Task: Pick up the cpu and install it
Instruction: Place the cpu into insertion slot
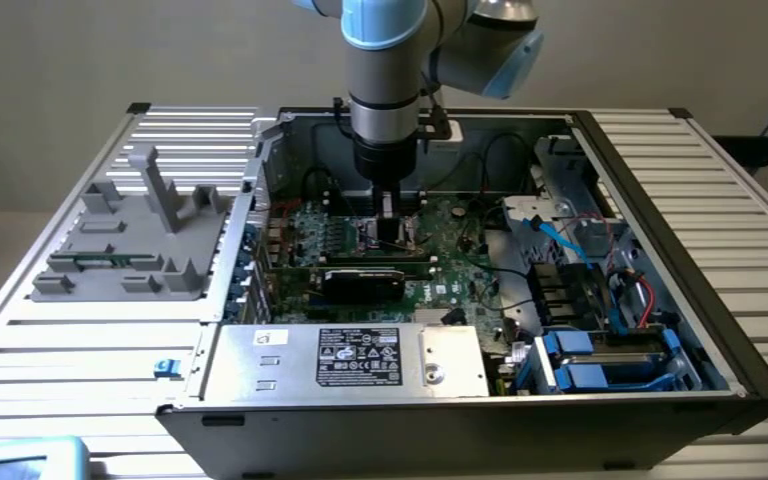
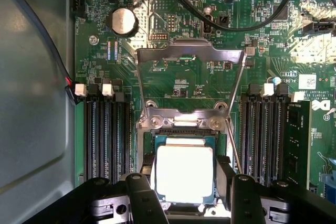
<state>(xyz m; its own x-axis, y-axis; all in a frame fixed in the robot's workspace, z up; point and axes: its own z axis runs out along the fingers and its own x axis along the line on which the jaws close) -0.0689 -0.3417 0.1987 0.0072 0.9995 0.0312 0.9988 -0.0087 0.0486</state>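
Installation is judged to be the step in hand, with the pick-up done. In the wrist view the cpu (image 2: 185, 174) is seen between the two black fingers (image 2: 144, 198) of the gripper (image 1: 391, 226), directly over the socket (image 2: 184, 123) on the board (image 2: 273, 40). The jaws are set partly apart, about as wide as the chip. Their pads appear to be pressed against two opposite edges of it, so the chip is taken to be held. Whether it is already resting in the socket or hanging just above it cannot be told.

The load plate (image 2: 189, 52) is swung up and back, and the thin lever (image 2: 234, 145) is raised beside the socket, so the seat is left uncovered. Memory slots (image 2: 107, 140) are ranged on both sides of the socket. In the exterior view the arm (image 1: 384, 90) is pointed straight down into the open case (image 1: 651, 200), near the middle of the board.

For seating, it is judged that the chip must be kept level and square to the socket, with its edges matched to the frame. No force should be applied, and the fingers must be kept clear of plate and lever.
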